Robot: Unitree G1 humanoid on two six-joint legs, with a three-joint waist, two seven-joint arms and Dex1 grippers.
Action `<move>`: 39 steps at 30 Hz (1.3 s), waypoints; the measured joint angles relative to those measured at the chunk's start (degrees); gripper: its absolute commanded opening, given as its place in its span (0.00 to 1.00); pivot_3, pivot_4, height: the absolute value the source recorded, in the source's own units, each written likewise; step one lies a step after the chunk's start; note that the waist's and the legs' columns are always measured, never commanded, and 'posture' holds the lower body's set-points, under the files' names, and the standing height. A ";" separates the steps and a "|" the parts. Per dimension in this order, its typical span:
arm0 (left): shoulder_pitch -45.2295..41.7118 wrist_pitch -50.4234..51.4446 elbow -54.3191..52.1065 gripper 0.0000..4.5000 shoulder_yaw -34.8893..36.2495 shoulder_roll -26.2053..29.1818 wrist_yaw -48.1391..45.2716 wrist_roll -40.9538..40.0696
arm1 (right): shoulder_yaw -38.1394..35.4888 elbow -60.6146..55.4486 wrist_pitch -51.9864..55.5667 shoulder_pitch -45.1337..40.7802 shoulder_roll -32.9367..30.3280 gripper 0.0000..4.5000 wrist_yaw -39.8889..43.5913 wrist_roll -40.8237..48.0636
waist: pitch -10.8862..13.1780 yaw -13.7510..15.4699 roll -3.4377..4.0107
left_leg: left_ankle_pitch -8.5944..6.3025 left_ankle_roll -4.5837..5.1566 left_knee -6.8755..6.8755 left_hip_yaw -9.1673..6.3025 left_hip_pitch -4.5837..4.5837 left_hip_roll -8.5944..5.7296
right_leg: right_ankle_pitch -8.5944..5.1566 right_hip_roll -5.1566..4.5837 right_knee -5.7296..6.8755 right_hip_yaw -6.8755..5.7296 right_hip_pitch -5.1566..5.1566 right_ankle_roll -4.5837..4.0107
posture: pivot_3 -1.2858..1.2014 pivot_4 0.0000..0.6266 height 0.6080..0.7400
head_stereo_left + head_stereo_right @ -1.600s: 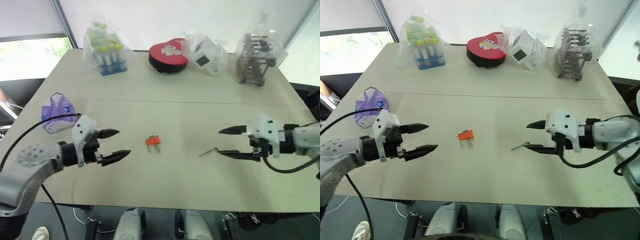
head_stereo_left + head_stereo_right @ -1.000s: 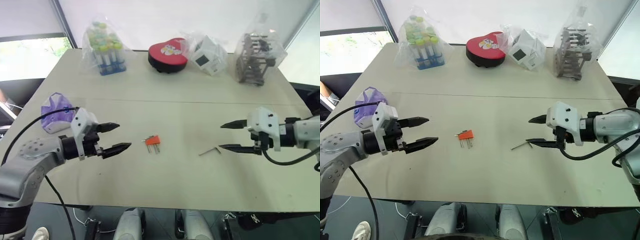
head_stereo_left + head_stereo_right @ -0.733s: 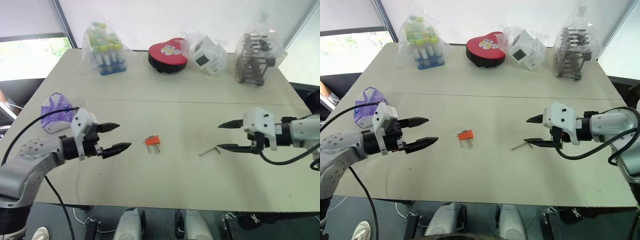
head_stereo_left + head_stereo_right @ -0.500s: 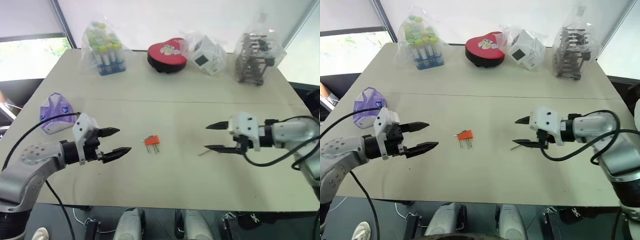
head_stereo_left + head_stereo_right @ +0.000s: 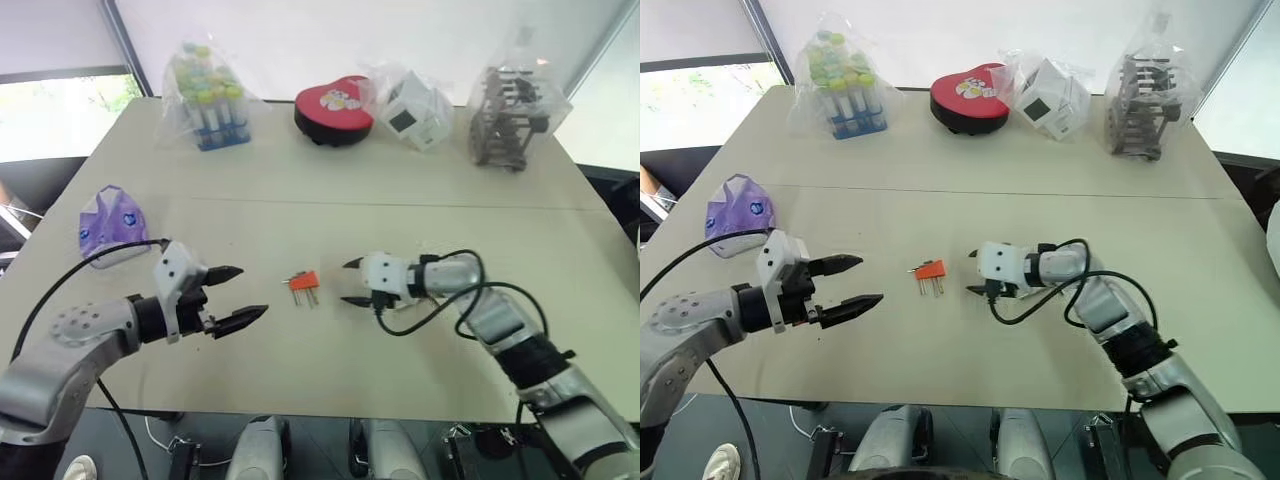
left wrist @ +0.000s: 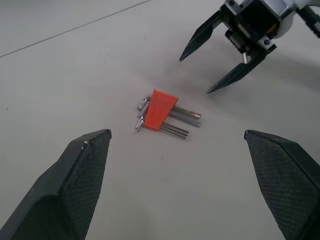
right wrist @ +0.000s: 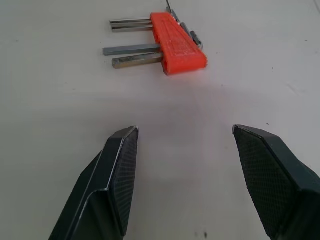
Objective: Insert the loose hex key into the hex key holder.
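Note:
The hex key holder [image 5: 303, 283], a small orange block with several metal keys sticking out, lies flat at the table's middle. It also shows in the left wrist view [image 6: 163, 110] and the right wrist view [image 7: 178, 42]. My right gripper [image 5: 345, 282] hovers low just to its right, open and empty, fingers [image 7: 121, 165] pointing at the holder. My left gripper [image 5: 250, 292] stands open and empty to the holder's left, a short gap away. The loose hex key is hidden; my right wrist and its cable cover the spot to the right.
Along the far edge stand a bagged tube rack [image 5: 209, 95], a red heart-shaped box [image 5: 335, 108], a bagged white cube [image 5: 412, 100] and a bagged dark rack [image 5: 508, 115]. A purple pouch [image 5: 110, 220] lies at the left edge.
My right gripper has swept left and down across the table, from beside the loose hex key to just right of the holder. The left gripper has hardly moved.

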 measured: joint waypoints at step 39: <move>5.18 0.00 -4.25 0.99 1.28 -0.26 4.16 -0.04 | -0.43 11.52 6.88 -5.37 15.10 0.69 1.81 0.55 | -0.02 -1.57 0.03 | 0.00 -0.02 -0.13 -0.04 0.49 0.05 | -0.03 -0.01 0.39 0.02 0.15 -0.06 | 0.52 0.24 1.00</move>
